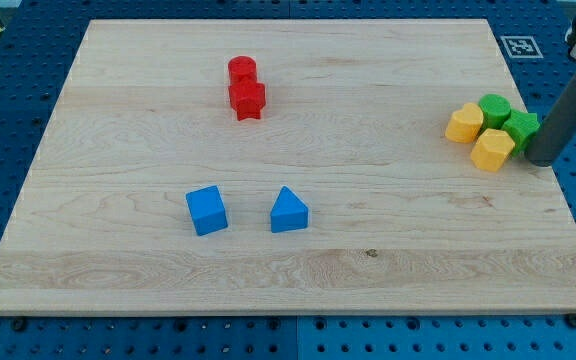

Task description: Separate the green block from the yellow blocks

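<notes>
1. Two green blocks, a cylinder [494,107] and a star-like one [520,128], huddle touching two yellow blocks [465,124] [492,149] near the surface's [368,280] right edge;
2. my tip [541,160] rests just right of the star-like green block; no pincer exists.

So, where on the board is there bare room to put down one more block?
Free: the wide middle between the red blocks and the cluster at the view's right; the bottom strip below the blue cube and blue wedge; the left edge. Crowded: right edge, where yellow blocks, green blocks and my tip touch.
</notes>
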`<state>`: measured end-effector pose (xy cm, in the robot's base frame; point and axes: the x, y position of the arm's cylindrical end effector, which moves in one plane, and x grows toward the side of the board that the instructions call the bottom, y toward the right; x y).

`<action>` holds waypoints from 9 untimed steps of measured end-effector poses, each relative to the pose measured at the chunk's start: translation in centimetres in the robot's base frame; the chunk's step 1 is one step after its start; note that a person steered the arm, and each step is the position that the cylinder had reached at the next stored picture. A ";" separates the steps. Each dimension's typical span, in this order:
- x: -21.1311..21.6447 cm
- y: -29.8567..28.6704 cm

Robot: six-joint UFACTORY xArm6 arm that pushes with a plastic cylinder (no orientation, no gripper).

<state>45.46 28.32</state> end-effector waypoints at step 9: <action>-7.6 -1.8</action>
